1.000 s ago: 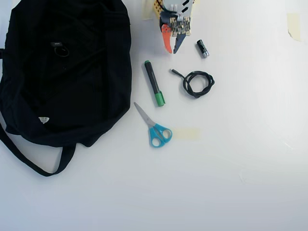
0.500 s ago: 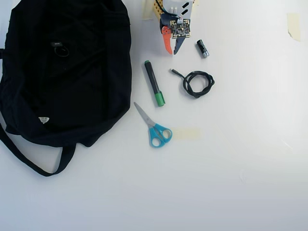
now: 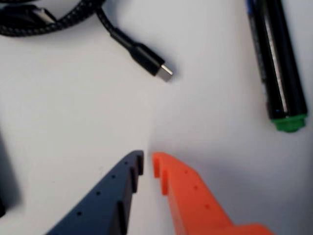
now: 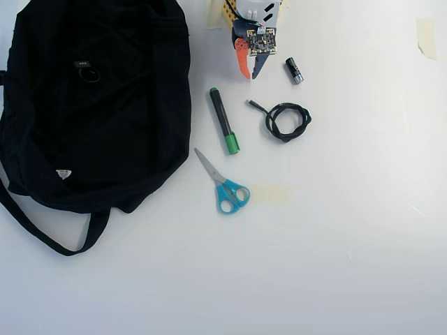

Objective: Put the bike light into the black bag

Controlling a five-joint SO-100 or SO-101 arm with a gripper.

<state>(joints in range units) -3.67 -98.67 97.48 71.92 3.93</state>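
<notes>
The black bag (image 4: 140,105) lies spread over the left of the overhead view, its strap looping down at the lower left. On its fabric near the top rests a small black blocky thing with a ring, the bike light (image 4: 85,70); its lens colour does not show. My gripper (image 4: 250,75) hangs at the top centre, well to the right of the bag, pointing down at bare table. In the wrist view the gripper (image 3: 148,164) shows an orange and a dark blue finger, tips nearly touching, with nothing between them.
A green-capped marker (image 4: 223,120) lies between bag and gripper. A coiled black cable (image 4: 286,120) has its plug (image 3: 146,58) just ahead of the fingertips. A small black and silver cylinder (image 4: 294,70) and blue scissors (image 4: 225,185) lie nearby.
The wrist has shifted slightly over the past second. The fingers stay together and nothing on the table has moved.
</notes>
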